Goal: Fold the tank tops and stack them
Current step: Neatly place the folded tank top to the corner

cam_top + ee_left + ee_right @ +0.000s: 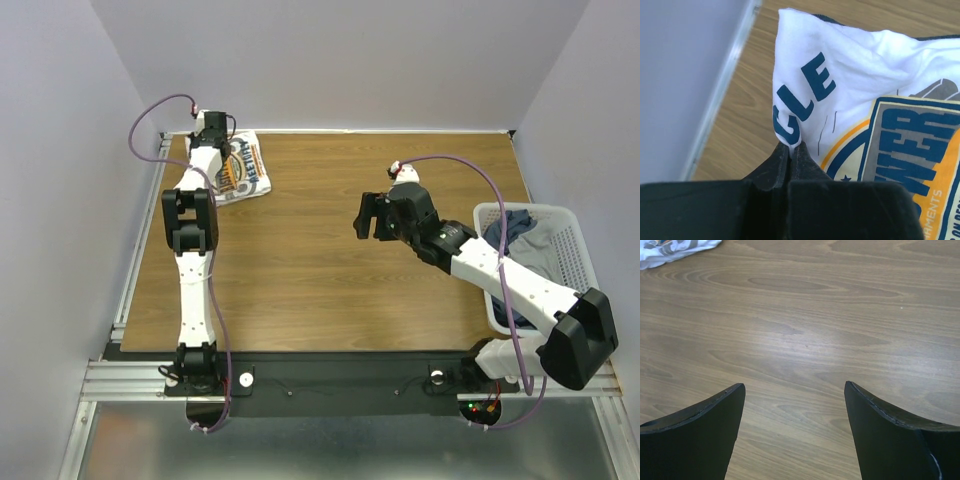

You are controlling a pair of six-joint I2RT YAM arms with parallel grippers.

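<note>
Two pincers are seen from above. The left pincer point(791, 146) is shut tight on an edge of the white tank top point(243, 170), which lies mostly flat at the far left corner of the worktop point(330, 280). That pinch is shown only by the left wrist view. The right pincer point(795, 387) is held wide open over the wood, with nothing in it. Only from above are the grey and dark blue tops point(522, 232) seen, piled in the white basket point(575, 250) at the right.

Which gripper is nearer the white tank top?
Left. The left gripper is shut on the edge of the white tank top at the far-left corner; the right gripper hangs open over the table, well apart from it.
</note>
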